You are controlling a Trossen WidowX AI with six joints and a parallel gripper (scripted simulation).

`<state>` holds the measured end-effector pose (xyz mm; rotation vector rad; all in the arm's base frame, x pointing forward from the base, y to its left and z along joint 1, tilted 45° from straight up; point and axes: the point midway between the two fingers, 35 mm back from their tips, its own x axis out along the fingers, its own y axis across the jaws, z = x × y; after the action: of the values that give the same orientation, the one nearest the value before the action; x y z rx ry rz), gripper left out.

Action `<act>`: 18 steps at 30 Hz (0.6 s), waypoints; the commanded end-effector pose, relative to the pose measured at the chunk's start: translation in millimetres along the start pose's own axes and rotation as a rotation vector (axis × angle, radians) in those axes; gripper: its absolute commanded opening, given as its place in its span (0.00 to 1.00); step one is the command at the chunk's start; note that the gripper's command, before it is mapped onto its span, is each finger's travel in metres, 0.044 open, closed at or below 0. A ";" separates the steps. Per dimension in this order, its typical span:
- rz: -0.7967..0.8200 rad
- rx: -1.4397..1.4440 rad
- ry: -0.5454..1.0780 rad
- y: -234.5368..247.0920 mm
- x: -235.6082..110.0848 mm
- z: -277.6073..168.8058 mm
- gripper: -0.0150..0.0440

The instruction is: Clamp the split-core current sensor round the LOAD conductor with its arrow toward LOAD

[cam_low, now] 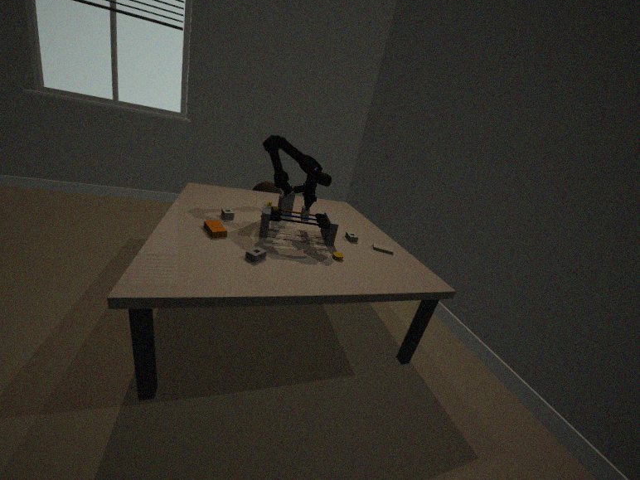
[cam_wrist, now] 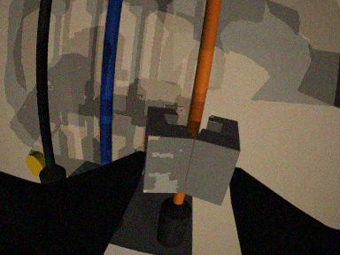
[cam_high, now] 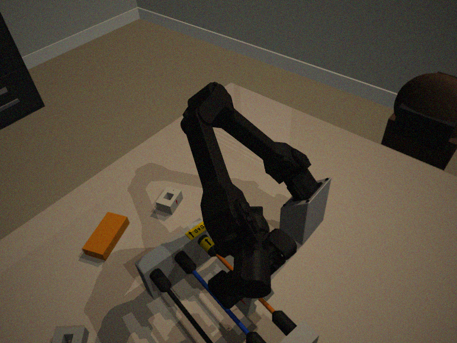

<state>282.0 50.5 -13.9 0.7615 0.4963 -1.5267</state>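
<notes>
My gripper (cam_wrist: pixel 188 166) is shut on the grey split-core sensor (cam_high: pixel 250 306) (cam_wrist: pixel 166 166) (cam_low: pixel 305 213), a finger on each side. In the wrist view the two halves meet at a seam near me and splay apart at the far side, where notches show. The orange LOAD conductor (cam_high: pixel 224 262) (cam_wrist: pixel 205 57) runs in at the gap between the halves and comes out below. Whether it lies fully inside the core is hidden. The yellow LOAD marker (cam_high: pixel 196 230) with its arrow is at the conductor's far end in the top view. The sensor's own arrow cannot be read.
A blue conductor (cam_high: pixel 213 293) (cam_wrist: pixel 107 71) and a black one (cam_high: pixel 184 313) (cam_wrist: pixel 42 71) run beside the orange one, between grey end supports. Grey blocks (cam_high: pixel 166 207) (cam_low: pixel 256 255) (cam_low: pixel 351 238), an orange box (cam_high: pixel 105 236) (cam_low: pixel 215 228) and a yellow disc (cam_low: pixel 337 255) (cam_wrist: pixel 35 163) lie around the rack.
</notes>
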 end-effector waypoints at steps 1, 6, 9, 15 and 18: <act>-0.001 0.001 0.000 -0.1 -0.4 0.2 0.30; -0.001 0.001 0.000 -0.1 -0.4 0.2 0.52; -0.001 0.001 0.000 -0.1 -0.4 0.2 0.65; -0.001 0.001 0.000 -0.1 -0.4 0.2 0.92; -0.001 0.001 0.000 -0.1 -0.4 0.2 1.00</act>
<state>282.0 50.6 -13.8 0.7613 0.4963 -1.5261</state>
